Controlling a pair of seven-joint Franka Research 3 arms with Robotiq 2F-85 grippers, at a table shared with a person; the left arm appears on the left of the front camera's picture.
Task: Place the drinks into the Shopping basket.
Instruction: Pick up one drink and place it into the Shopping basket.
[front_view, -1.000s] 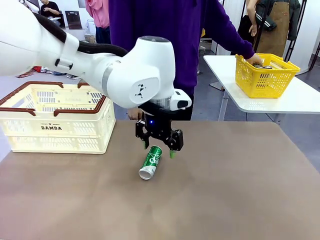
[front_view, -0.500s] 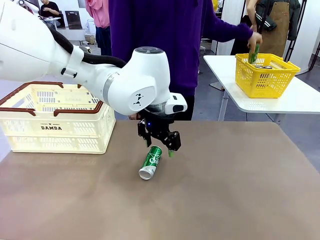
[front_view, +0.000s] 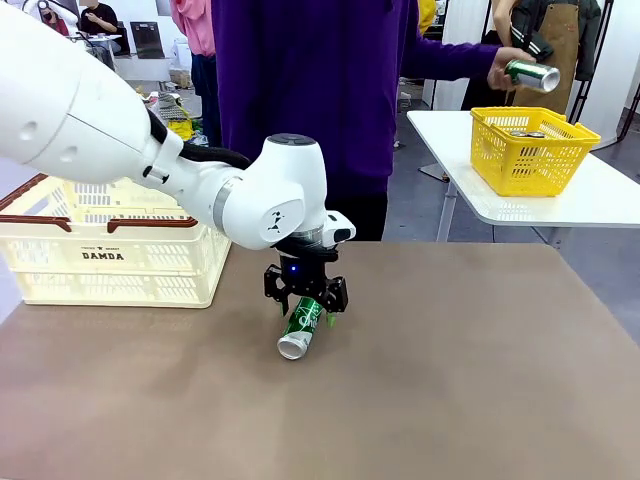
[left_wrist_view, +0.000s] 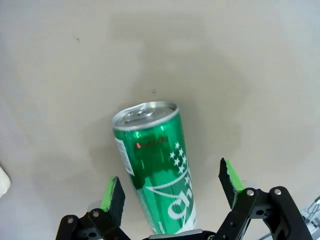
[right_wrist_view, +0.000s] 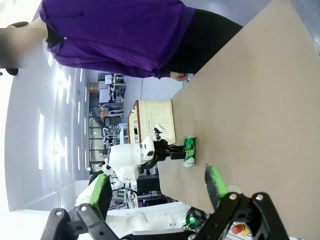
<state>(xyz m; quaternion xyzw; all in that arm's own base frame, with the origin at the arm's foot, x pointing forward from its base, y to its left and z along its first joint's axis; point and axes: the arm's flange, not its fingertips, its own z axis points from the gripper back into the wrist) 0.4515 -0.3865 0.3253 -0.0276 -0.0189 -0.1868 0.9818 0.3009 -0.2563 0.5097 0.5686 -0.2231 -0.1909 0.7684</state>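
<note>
A green can lies on its side on the brown table, its silver end toward me. My left gripper is low over it, open, one green pad on each side of the can. The left wrist view shows the can between the fingers of the left gripper, with gaps on both sides. The cream Shopping basket stands at the table's far left. My right gripper is open and holds nothing; far off it sees the can and the Shopping basket.
A person in purple stands at the far edge, holding another green can in a raised hand above a yellow mesh basket on a white side table. The brown tabletop spreads bare to the right of the can.
My left gripper has come down from just above the can to straddle it. The person's hand has lifted a can out of the yellow basket.
</note>
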